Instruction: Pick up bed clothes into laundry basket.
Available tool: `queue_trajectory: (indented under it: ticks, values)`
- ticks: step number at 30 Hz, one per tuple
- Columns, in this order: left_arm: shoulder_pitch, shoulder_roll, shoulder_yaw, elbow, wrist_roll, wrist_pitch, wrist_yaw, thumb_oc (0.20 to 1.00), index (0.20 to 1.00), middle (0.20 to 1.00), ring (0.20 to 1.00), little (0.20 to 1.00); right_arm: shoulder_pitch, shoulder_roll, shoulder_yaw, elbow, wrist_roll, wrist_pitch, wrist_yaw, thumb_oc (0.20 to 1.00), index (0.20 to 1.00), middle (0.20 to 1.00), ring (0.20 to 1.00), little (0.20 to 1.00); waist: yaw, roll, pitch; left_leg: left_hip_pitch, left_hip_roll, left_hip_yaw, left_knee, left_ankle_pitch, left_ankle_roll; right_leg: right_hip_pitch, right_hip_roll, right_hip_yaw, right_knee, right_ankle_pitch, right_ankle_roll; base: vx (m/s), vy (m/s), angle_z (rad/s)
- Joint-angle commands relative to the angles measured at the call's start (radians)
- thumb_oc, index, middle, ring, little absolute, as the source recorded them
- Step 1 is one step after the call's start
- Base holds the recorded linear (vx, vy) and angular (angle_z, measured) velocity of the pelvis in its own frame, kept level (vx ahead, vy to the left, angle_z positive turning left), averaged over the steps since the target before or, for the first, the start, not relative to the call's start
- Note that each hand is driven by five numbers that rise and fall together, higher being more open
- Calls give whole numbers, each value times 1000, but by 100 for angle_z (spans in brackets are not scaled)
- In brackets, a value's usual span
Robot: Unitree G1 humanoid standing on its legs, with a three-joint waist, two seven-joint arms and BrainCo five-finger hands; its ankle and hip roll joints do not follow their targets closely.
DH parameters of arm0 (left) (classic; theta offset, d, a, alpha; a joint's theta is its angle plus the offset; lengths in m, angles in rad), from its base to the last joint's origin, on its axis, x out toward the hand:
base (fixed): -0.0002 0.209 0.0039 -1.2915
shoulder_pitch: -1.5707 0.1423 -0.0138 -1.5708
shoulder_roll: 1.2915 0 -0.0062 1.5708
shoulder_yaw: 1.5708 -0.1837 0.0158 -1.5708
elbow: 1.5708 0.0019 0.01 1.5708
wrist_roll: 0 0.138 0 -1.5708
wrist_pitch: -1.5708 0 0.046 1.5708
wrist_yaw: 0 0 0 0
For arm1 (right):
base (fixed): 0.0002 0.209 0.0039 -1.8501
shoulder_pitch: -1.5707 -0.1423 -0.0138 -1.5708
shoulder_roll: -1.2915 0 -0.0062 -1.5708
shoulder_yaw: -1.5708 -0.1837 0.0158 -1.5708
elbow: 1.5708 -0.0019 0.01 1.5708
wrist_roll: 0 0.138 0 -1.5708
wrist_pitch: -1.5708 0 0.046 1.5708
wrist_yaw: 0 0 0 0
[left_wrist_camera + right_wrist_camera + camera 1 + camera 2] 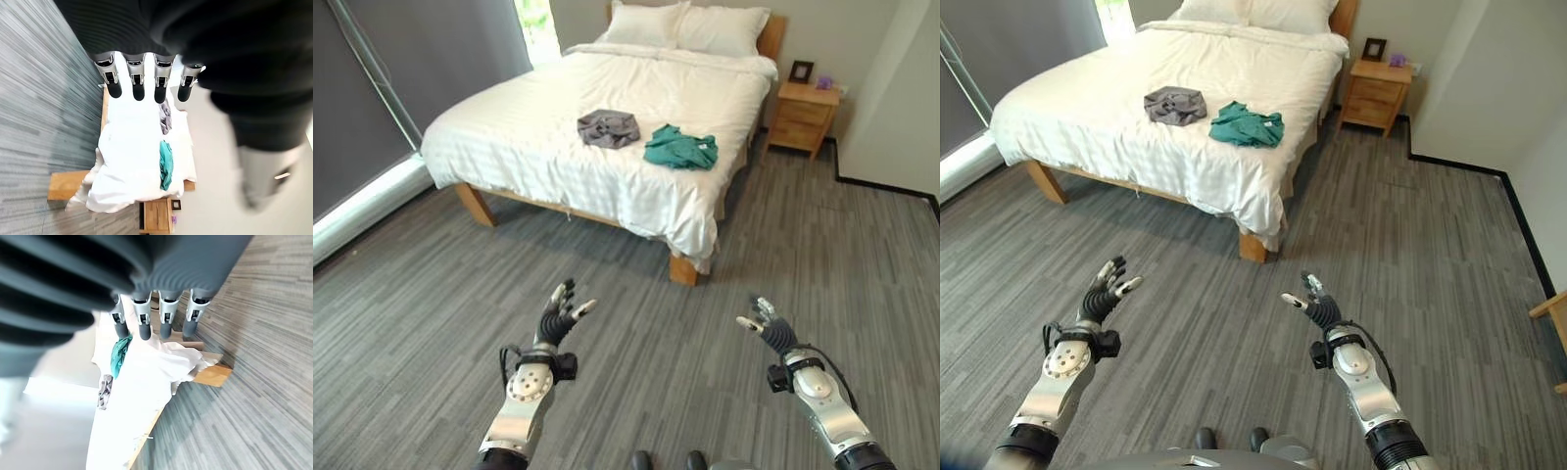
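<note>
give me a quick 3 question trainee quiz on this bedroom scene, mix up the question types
1. True or false: the green garment lies on the floor beside the bed.
2. Multiple choice: what is the state of the left hand and the right hand? A) both open and holding nothing B) left shut on cloth C) right shut on cloth
3. Fill in: next to the green garment on the white cover lies a crumpled ____ garment.

Key
1. False: it lies on top of the bed.
2. A: both hang over the grey floor, short of the bed.
3. grey
</note>
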Motion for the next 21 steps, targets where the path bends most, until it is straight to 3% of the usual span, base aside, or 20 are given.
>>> queue_trajectory:
  ticks: [1, 5, 7, 9, 10, 11, 12, 13, 14, 18, 19, 21]
  values:
    - [-13, 17, 12, -77, -34, -65, 32, 1000, 1000, 1000, 1000, 1000, -67, -9, -18, -90, 36, -67, -16, 1000, 1000, 1000, 1000, 1000, -8, -14, 45, 70, 97, -67, 0, -43, -82, -5, -96, 48, 19, -88, 76, 22, -64, 8]
    - [-2, 16, 28, -136, -56, -81, 45, 1000, 1000, 1000, 1000, 1000, -96, -49, -37, -170, 19, -86, -24, 1000, 1000, 1000, 1000, 1000, 5, -23, 55, 61, 110, -98, 24, -48, -96, -9, -82, 46, 41, -112, 57, 14, -118, 29]
    - [-2, 19, 23, -142, -78, -76, 40, 1000, 1000, 1000, 1000, 1000, -109, -53, -33, -192, 33, -89, -27, 1000, 1000, 1000, 1000, 1000, 16, -38, 86, -6, 114, -103, 180, -79, -106, -17, -86, 42, 56, -119, 43, -61, -150, 23]
    - [-14, 16, 11, -147, -92, -69, 40, 1000, 1000, 1000, 1000, 1000, -98, -56, -42, -219, 49, -94, -30, 1000, 1000, 1000, 1000, 1000, 35, -58, 130, -135, 119, -110, 405, -12, -130, 3, -94, 36, 56, -118, 20, 36, -187, 23]
    - [-14, -7, -5, -135, -101, -59, 37, 1000, 1000, 1000, 1000, 1000, -61, -51, -64, -214, 54, -84, -50, 1000, 1000, 1000, 1000, 1000, 54, -70, 159, -303, 129, -45, 550, 34, -123, 61, -104, -6, 32, -138, 8, 376, -111, 62]
    - [8, -15, 3, -128, -91, -54, 29, 1000, 1000, 1000, 1000, 1000, -38, -41, -65, -210, 53, -77, -50, 1000, 1000, 1000, 1000, 1000, 72, -64, 150, -354, 115, -6, 464, -9, -104, 89, -114, -6, 12, -160, 20, 397, -35, 73]
    - [10, -15, 3, -130, -91, -54, 29, 1000, 1000, 1000, 1000, 1000, -35, -41, -64, -211, 52, -76, -50, 1000, 1000, 1000, 1000, 1000, 72, -68, 148, -351, 110, -2, 460, -11, -101, 91, -120, -6, 10, -162, 23, 387, 104, 54]
    - [25, -18, 9, -130, -79, -50, 22, 1000, 1000, 1000, 1000, 1000, -28, -39, -62, -208, 48, -76, -44, 1000, 1000, 1000, 1000, 1000, 84, -57, 141, -355, 96, -1, 380, 2, -102, 98, -119, 1, 3, -176, 30, 552, 215, -3]
    - [39, -31, 6, -112, -64, -42, 19, 1000, 1000, 1000, 1000, 1000, -36, -42, -52, -191, 34, -74, -44, 1000, 1000, 1000, 1000, 1000, 117, -24, 139, -393, 98, -22, 140, 82, -117, 128, -119, 24, 1, -227, 50, 552, 208, -25]
    - [42, -36, -2, -103, -68, -40, 10, 1000, 1000, 1000, 1000, 1000, -41, -42, -46, -171, 21, -70, -45, 1000, 1000, 1000, 1000, 1000, 128, -19, 133, -388, 101, -38, 68, 110, -117, 171, -137, 36, 1, -267, 65, 420, 144, -49]
    - [40, -29, -7, -100, -62, -38, 6, 1000, 1000, 1000, 1000, 1000, -39, -37, -40, -170, 5, -67, -42, 1000, 1000, 1000, 1000, 1000, 134, -16, 120, -372, 98, -53, 63, 158, -109, 198, -155, 47, 4, -277, 73, 470, 166, -27]
    - [30, -18, -20, -94, -53, -31, 0, 1000, 1000, 1000, 1000, 1000, -36, -27, -33, -167, -6, -69, -36, 1000, 1000, 1000, 1000, 1000, 135, -35, 115, -323, 75, -53, 52, 155, -87, 170, -184, 54, 117, -263, 95, 420, 163, -17]
